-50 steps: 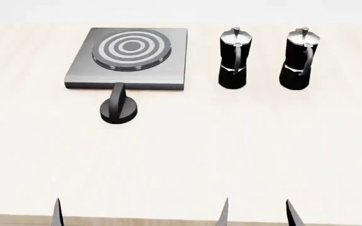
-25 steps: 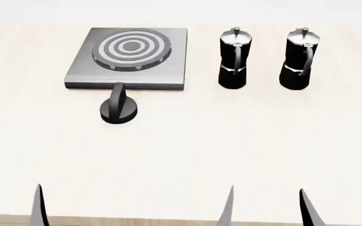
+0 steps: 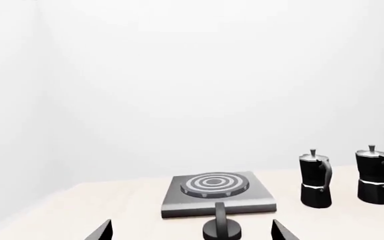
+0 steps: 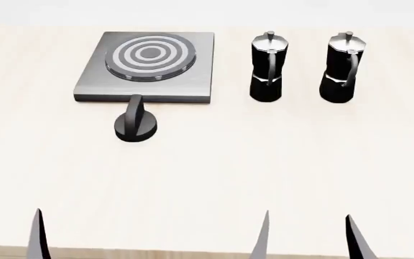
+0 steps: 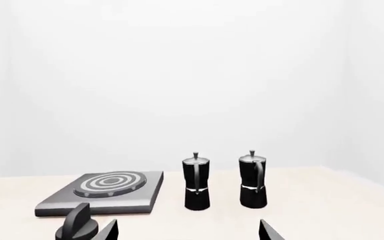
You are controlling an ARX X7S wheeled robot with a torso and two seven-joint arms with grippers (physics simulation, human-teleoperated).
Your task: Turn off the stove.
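Advanced slightly toward the knob [image 4: 136, 125]: both grippers, left [image 3: 188, 231] and right [image 4: 308, 236], spread wide, empty. Could clip the near moka pot [image 4: 268, 67] beside it.

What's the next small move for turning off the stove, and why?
Probably advance the left gripper forward toward the knob. Both grippers sit open at the near table edge, touching nothing, and the left wrist view frames the knob between its fingertips, just in front of the stove. The right gripper lines up nearer the moka pots, so it should probably hold.
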